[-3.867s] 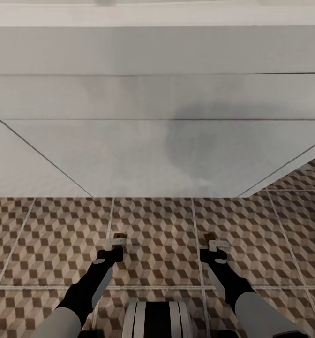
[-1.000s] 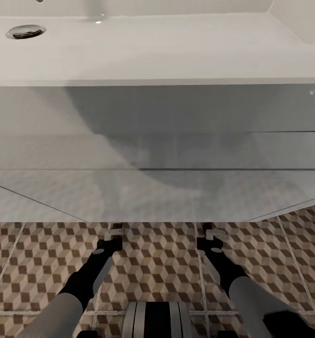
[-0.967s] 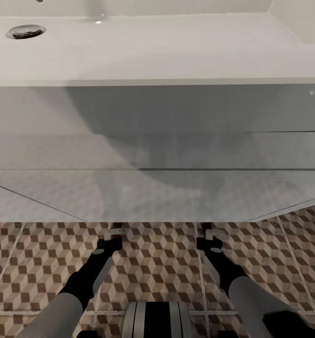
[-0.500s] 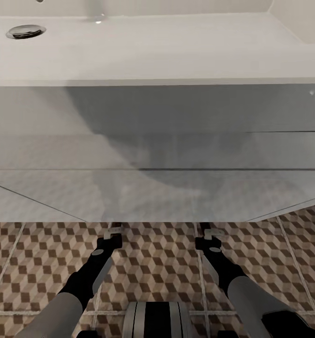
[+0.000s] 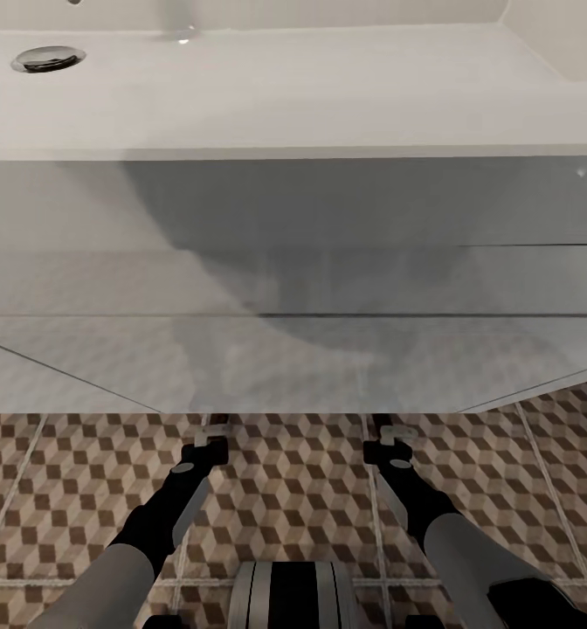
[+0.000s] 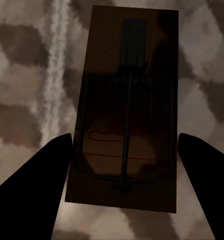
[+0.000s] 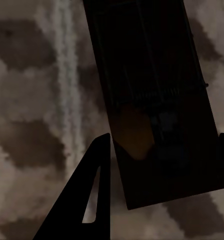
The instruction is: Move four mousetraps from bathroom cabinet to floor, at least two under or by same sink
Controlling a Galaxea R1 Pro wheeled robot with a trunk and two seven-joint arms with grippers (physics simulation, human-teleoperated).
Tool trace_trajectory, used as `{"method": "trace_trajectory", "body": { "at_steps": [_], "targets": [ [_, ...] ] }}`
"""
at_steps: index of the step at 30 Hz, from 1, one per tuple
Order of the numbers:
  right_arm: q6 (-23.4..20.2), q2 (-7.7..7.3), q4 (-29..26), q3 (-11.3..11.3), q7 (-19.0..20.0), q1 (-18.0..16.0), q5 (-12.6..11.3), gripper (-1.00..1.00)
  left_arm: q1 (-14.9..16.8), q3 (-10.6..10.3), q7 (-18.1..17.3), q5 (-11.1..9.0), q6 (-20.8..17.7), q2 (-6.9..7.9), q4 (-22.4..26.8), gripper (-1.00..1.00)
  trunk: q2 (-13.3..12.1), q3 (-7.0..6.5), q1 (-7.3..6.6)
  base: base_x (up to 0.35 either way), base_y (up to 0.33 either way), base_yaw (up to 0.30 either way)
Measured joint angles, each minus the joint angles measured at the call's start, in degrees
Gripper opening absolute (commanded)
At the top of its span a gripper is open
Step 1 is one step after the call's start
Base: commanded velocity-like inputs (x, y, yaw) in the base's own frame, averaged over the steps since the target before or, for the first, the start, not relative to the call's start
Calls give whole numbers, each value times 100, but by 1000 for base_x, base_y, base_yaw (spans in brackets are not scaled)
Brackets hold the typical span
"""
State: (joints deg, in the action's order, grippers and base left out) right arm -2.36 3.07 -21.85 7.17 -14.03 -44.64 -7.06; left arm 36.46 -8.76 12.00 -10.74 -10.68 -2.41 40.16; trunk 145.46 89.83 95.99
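A broad white sink unit (image 5: 293,105) stands ahead of both arms, its drain (image 5: 48,58) far off beyond the left one. Its pale front panel (image 5: 293,288) meets the cube-patterned bathroom floor (image 5: 293,489) just past the grippers. The left gripper (image 5: 210,434) is low over the tiles, close to the panel's foot; a dark-brown mousetrap (image 6: 126,107) sits between its fingers (image 6: 37,190), and I cannot tell whether they pinch it. The right gripper (image 5: 390,432) sits likewise, a second mousetrap (image 7: 154,95) between its fingers (image 7: 84,195), grip equally unclear.
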Motion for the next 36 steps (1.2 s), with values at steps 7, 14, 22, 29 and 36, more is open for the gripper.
{"method": "trace_trajectory", "body": {
  "at_steps": [7,14,22,29,36],
  "targets": [
    [9,11,-31,-4,-68,0,68,-100,0,0,-1,0,5,-1,-22,-100,0,0,0,0,0,0],
    [38,115,-35,-7,-95,1,217,-100,0,0,-1,2,30,-12,-24,-100,0,0,0,0,0,0],
    [65,188,-17,-9,-92,1,252,-100,0,-10,0,8,25,-28,-24,-100,0,0,0,0,0,0],
    [3,170,-27,-9,-92,0,266,-100,0,-31,-1,35,27,-74,-34,-100,0,0,0,0,0,0],
    [-134,162,-32,-15,-89,0,255,-100,0,-34,21,47,-15,-87,-36,-100,0,0,0,0,0,0]
  ]
}}
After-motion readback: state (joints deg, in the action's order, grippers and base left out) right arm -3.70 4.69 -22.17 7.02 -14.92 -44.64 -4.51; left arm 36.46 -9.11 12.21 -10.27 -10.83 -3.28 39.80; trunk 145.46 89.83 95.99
